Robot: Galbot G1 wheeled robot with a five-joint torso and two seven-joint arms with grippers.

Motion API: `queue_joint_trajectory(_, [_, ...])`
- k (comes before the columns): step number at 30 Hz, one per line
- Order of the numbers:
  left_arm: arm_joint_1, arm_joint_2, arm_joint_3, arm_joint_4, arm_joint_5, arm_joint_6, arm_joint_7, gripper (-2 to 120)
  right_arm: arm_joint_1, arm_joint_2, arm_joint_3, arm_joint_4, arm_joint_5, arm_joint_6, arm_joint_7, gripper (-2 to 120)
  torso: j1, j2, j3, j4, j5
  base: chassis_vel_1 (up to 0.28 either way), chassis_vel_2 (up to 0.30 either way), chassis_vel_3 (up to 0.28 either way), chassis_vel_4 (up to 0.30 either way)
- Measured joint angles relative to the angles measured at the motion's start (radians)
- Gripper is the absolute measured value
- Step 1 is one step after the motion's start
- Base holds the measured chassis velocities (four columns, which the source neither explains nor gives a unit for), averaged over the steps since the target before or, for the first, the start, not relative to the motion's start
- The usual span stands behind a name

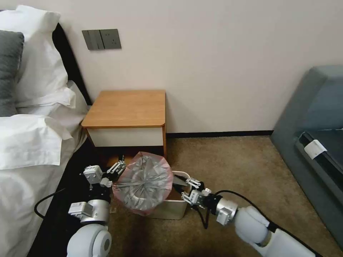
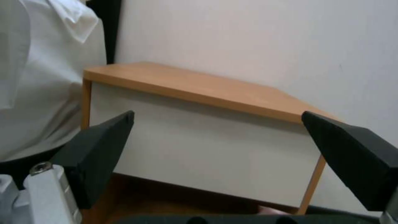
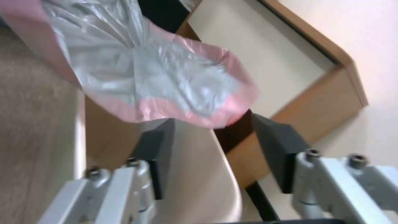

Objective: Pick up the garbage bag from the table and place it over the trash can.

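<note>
While both arms reach low over the carpet (image 1: 232, 164), the left gripper (image 1: 119, 167) sits at the far left of the garbage bag (image 1: 144, 182), and the left wrist view shows its jaws spread wide with nothing between its fingers (image 2: 99, 149), which point at the white drawer front of the table (image 2: 199, 90). The right gripper (image 1: 187, 187) comes in from the right; its jaws stand partly apart and straddle the rim of the trash can (image 3: 195, 174), with the pink edge of the bag (image 3: 166, 77) hanging just past its fingertips (image 3: 273, 146), not pinched by them as far as can be seen. The bag is opened out, grey and crinkled inside its pink rim, draped over the left part of the cream trash can (image 1: 175, 208), whose right rim is uncovered. Just behind the bin stands the table (image 1: 128, 107), its wooden top bare, set against the wall. A bed (image 1: 32, 142) with white pillows lies to the left, a grey sofa (image 1: 314, 135) to the far right
</note>
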Motion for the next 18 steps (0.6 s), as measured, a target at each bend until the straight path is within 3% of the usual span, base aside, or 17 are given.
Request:
queue_joint_trajectory(1, [0.0,0.0,0.0,0.0,0.0,0.0,0.0,100,0.0,0.0,0.0,0.0,0.0,0.0,0.0,56,0.0,0.0,0.0,0.0,0.0,0.0,0.0,0.0,0.0])
queue_joint_trajectory(4, [-0.008,0.009,0.004,0.008,-0.001,0.014,-0.002,100,-0.081,-0.049,0.123,0.052,0.043,0.035,-0.028,69,0.0,0.0,0.0,-0.0001,-0.0003,0.0,0.0,0.0,0.0])
queue_joint_trajectory(9, [0.014,0.031,0.01,-0.021,-0.035,0.066,-0.002,100,-0.137,-0.039,0.24,0.083,0.088,0.061,-0.025,86,0.0,0.0,0.0,-0.0003,-0.0004,0.0,0.0,0.0,0.0])
queue_joint_trajectory(12, [0.072,0.067,0.018,-0.101,-0.109,0.174,0.061,100,-0.142,0.02,0.275,0.088,0.121,0.06,0.023,97,0.0,0.0,0.0,0.0001,-0.0003,0.0,0.0,0.0,0.0])
queue_joint_trajectory(13, [0.072,0.067,0.018,-0.101,-0.109,0.174,0.061,100,-0.142,0.02,0.275,0.088,0.121,0.06,0.023,97,0.0,0.0,0.0,0.0001,-0.0003,0.0,0.0,0.0,0.0])
queue_joint_trajectory(15, [0.114,0.091,0.022,-0.161,-0.162,0.287,0.123,99,-0.14,0.069,0.274,0.082,0.121,0.06,0.032,100,0.0,0.0,0.0,0.0001,0.0,0.0,0.0,0.0,0.0])
queue_joint_trajectory(18, [0.134,0.103,0.027,-0.186,-0.178,0.358,0.145,99,-0.139,0.097,0.265,0.077,0.115,0.063,0.033,100,0.0,0.0,0.0,0.0001,0.0,0.0,0.0,0.0,0.0])
